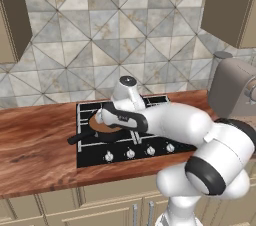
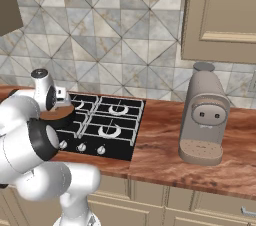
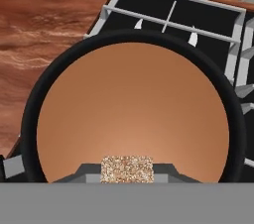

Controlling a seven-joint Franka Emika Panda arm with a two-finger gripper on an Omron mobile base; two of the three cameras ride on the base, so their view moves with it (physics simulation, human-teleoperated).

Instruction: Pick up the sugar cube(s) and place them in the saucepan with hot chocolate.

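The saucepan (image 3: 134, 37) is a round black pan holding smooth brown hot chocolate (image 3: 131, 104), and it sits directly under my hand. My gripper (image 3: 127, 171) is shut on a speckled tan sugar cube (image 3: 127, 167), pinched between the dark fingertips (image 3: 83, 172) just above the near side of the liquid. In the left base view the gripper (image 1: 100, 118) hovers over the saucepan (image 1: 107, 134) on the front left burner, with its straight handle (image 1: 79, 138) pointing left. In the right base view the saucepan (image 2: 56, 114) peeks out beside my arm.
The black stove (image 1: 150, 142) has a row of knobs (image 1: 130, 153) along its front. A grey coffee machine (image 2: 202, 120) stands on the wooden counter (image 2: 160, 145) to the right. Bare wooden counter (image 1: 35, 140) lies left of the stove. Wall cabinets (image 2: 220, 15) hang above.
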